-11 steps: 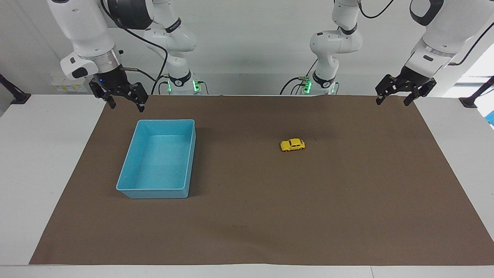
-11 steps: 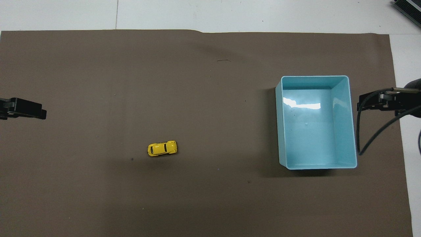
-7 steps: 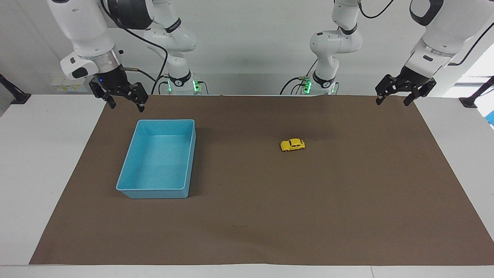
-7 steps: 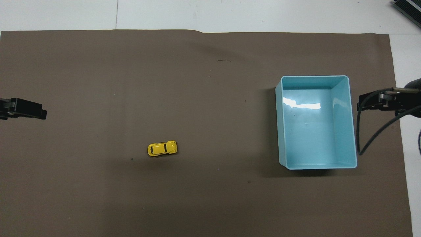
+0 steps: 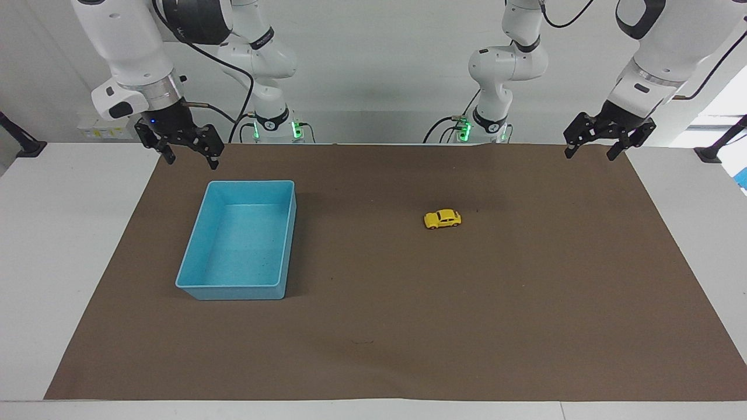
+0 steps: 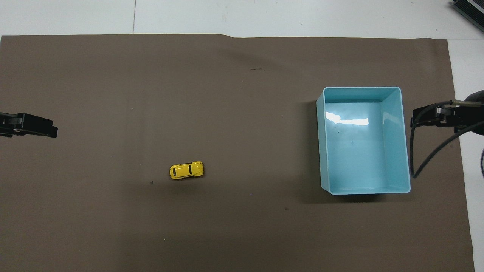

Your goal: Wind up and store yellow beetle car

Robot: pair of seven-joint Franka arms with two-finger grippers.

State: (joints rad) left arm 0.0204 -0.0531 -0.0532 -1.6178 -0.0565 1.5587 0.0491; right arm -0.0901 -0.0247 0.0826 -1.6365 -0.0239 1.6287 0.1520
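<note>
The yellow beetle car (image 5: 442,219) stands on its wheels on the brown mat, toward the left arm's end; it also shows in the overhead view (image 6: 186,170). The blue bin (image 5: 239,291) stands empty toward the right arm's end, and appears in the overhead view (image 6: 397,143) too. My left gripper (image 5: 589,154) hangs open and empty over the mat's edge nearest the left arm, well away from the car; its tip shows in the overhead view (image 6: 53,130). My right gripper (image 5: 191,161) is open and empty, raised over the mat beside the bin, with its tip in the overhead view (image 6: 414,121).
A brown mat (image 5: 373,338) covers most of the white table (image 5: 58,262). A black cable (image 6: 423,158) hangs from the right arm's wrist beside the bin.
My left gripper has shifted a little toward the middle of the table. The right gripper, the car and the bin have not moved.
</note>
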